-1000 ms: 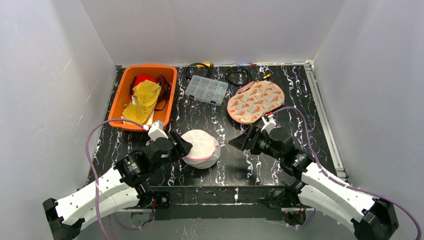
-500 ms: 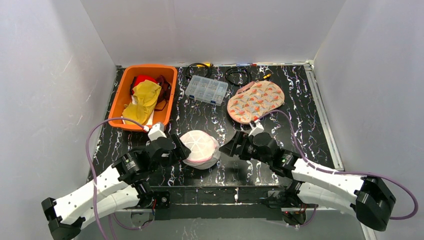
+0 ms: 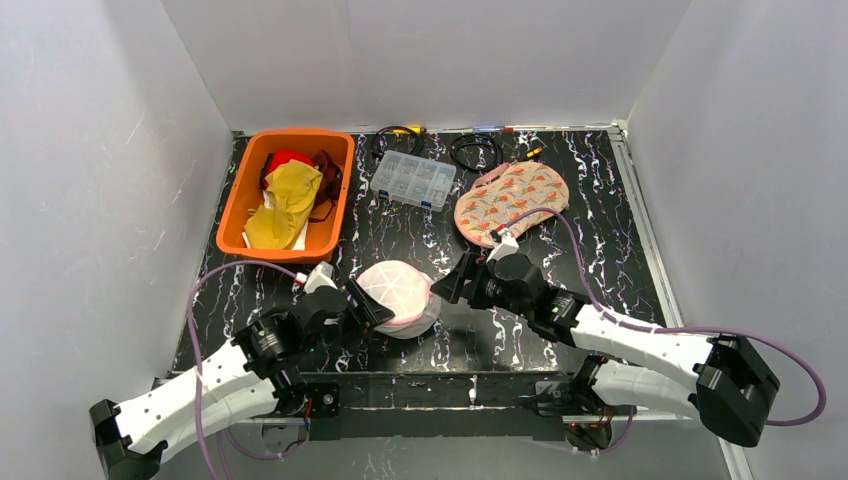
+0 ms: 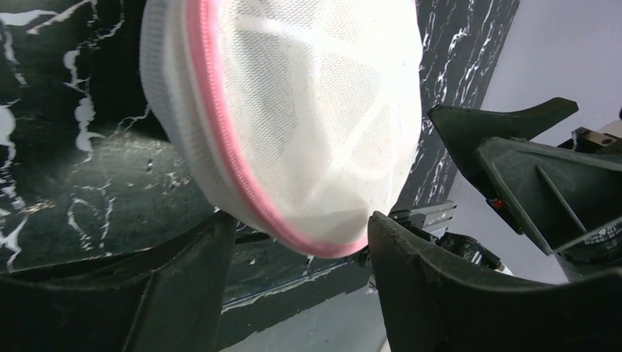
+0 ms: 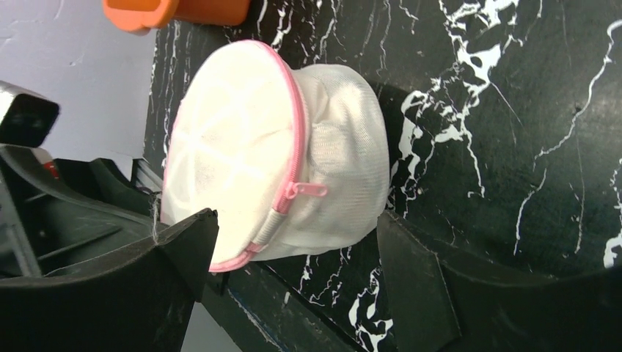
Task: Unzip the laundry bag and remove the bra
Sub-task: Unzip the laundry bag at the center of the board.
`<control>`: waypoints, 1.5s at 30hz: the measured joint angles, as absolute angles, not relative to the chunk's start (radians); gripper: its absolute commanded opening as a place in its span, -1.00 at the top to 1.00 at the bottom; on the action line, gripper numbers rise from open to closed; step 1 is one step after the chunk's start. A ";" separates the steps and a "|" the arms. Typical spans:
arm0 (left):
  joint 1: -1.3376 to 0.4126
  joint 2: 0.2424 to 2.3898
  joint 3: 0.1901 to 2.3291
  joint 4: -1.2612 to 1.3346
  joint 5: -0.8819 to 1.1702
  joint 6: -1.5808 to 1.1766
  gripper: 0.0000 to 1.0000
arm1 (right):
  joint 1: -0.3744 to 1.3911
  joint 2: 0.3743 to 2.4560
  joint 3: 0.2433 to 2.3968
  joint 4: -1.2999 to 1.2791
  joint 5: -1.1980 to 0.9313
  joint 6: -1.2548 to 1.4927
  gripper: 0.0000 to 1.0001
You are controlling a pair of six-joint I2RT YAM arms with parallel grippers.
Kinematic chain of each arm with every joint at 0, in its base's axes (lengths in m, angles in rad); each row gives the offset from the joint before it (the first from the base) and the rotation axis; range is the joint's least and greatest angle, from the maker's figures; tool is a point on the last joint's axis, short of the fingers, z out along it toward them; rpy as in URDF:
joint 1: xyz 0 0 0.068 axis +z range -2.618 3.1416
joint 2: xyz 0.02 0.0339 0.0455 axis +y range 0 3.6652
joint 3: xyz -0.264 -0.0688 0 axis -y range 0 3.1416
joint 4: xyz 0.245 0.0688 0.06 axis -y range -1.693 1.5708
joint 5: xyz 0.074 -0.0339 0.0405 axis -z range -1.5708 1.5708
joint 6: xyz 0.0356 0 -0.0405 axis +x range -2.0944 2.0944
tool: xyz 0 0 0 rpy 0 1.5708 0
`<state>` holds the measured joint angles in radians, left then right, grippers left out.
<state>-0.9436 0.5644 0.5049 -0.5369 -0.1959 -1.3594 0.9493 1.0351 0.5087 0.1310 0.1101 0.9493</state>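
The laundry bag [image 3: 402,294] is a round white mesh pouch with a pink zipper. It stands tilted near the table's front edge. My left gripper [image 3: 371,308] is closing on its left rim, and in the left wrist view both fingers straddle the bag's [image 4: 308,125] lower edge. My right gripper [image 3: 447,283] is open at the bag's right side. In the right wrist view its jaws straddle the bag [image 5: 249,169], and the pink zipper pull [image 5: 306,190] lies just ahead of them. The bra is hidden inside the mesh.
An orange tub [image 3: 236,205] of clothes stands at the back left. A clear organizer box [image 3: 413,180] and a patterned oven mitt [image 3: 512,202] lie behind the bag. Cables [image 3: 475,150] lie along the back wall. The table's front edge [image 3: 450,374] runs close below the bag.
My right arm has swung left from near the mitt to the bag, and its jaws have narrowed slightly. The left gripper has stayed partly open, shifting a little toward the table's front edge.
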 measured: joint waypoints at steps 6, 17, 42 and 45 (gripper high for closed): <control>-0.944 0.643 0.497 -0.435 -0.201 -1.390 0.20 | 0.949 1.033 0.526 0.129 0.110 0.929 -0.74; -0.941 0.648 0.536 -0.422 -0.270 -1.222 1.00 | 0.840 0.990 0.590 -0.019 0.011 0.752 -0.93; -0.892 0.756 0.852 -0.165 0.465 -0.427 1.00 | 0.574 0.617 0.583 -0.079 -0.508 0.604 -0.97; -0.835 0.778 0.813 -0.076 0.593 -0.465 1.00 | 0.574 0.590 0.577 -0.073 -0.501 0.608 -0.97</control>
<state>-0.8352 0.7784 0.8135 -0.0761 0.5926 -0.4652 0.5743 0.5900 0.5774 -0.0731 -0.5014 0.6083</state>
